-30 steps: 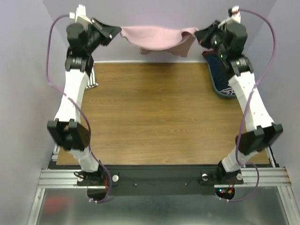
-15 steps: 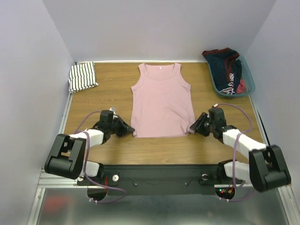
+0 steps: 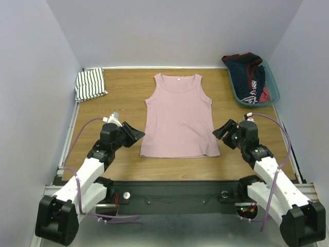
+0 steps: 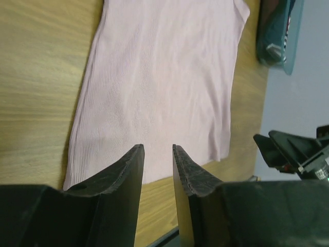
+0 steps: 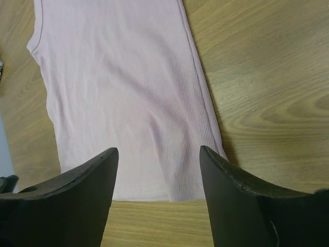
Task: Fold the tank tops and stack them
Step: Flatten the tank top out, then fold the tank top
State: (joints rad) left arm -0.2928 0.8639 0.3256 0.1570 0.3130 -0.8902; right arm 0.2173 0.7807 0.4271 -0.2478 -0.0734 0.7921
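The pink tank top (image 3: 179, 116) lies spread flat in the middle of the table, neckline toward the far side; it also fills the left wrist view (image 4: 164, 82) and the right wrist view (image 5: 118, 87). The striped tank top (image 3: 90, 84) sits folded at the far left corner. My left gripper (image 3: 138, 135) hovers just off the pink top's near left hem corner, jaws open with nothing between them (image 4: 158, 150). My right gripper (image 3: 220, 130) is by the near right hem corner, open wide and empty (image 5: 158, 152).
A teal basket (image 3: 271, 94) holding dark navy-and-red clothing stands at the far right corner. Purple walls close in the table on three sides. The black rail with the arm bases runs along the near edge.
The pink top, held stretched in the air at the back, has been laid flat on the table. Both grippers let go of its hem corners, opened and backed slightly away.
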